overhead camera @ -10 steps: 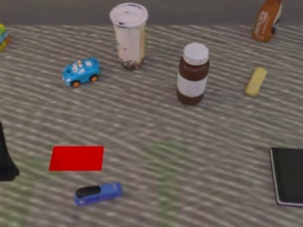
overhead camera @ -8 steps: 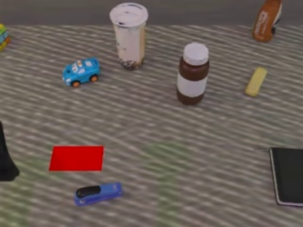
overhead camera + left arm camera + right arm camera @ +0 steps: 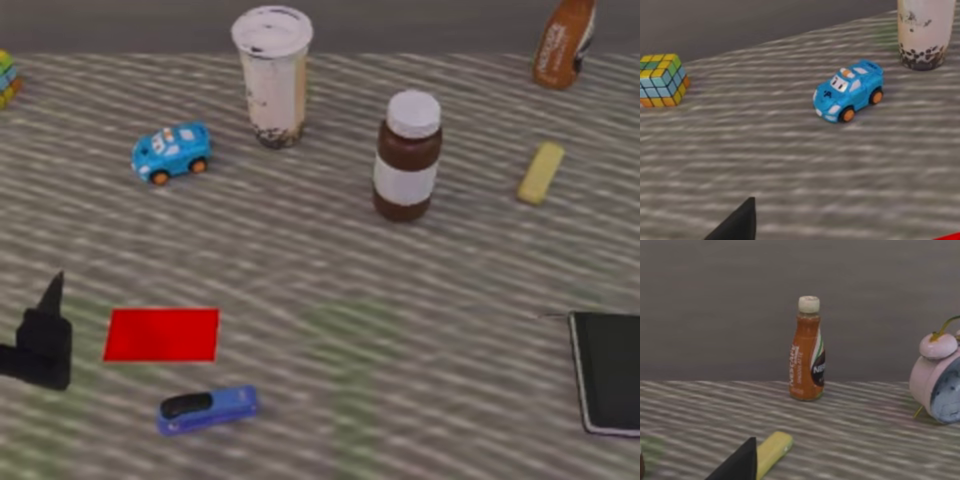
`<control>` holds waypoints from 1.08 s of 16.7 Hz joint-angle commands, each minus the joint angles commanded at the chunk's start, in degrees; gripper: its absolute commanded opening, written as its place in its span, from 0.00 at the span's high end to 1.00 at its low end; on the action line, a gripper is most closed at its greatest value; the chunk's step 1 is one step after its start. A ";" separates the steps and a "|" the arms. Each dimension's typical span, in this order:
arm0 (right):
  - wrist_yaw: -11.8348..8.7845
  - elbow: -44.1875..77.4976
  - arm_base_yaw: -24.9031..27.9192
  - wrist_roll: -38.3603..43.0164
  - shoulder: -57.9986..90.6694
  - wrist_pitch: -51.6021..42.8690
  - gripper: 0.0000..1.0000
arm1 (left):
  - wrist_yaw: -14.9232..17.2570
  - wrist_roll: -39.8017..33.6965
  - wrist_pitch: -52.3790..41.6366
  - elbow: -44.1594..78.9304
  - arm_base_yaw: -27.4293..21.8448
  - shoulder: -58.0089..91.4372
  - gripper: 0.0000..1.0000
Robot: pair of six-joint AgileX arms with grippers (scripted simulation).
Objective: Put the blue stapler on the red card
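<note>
The left gripper, fingers unreadable, sits left of the card, with the stapler right of it, nearer the front edge, ungrasped.

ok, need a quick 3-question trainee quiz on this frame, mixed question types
1. True or false: the blue stapler already lies on the red card.
2. Which arm's gripper shows in the top view? A) left B) right C) both
3. Fill in: the toy standing left of the lidded cup is a light-blue ____.

Key
1. False: the stapler lies on the table, just below the card in the top view, apart from it.
2. A: the left gripper sits left of the card.
3. Car: the toy car.
</note>
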 joint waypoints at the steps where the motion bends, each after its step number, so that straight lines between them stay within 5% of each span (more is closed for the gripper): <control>1: 0.00 0.00 0.00 0.00 0.00 0.00 0.00 | -0.05 2.17 -2.98 3.22 -1.74 5.20 0.00; 11: 0.00 0.00 0.00 0.00 0.00 0.00 0.00 | -0.38 23.97 -33.36 34.86 -19.46 55.99 0.00; 18: 0.00 0.00 0.00 0.00 0.00 0.00 0.00 | -0.42 31.27 -43.35 46.52 -25.46 72.71 0.00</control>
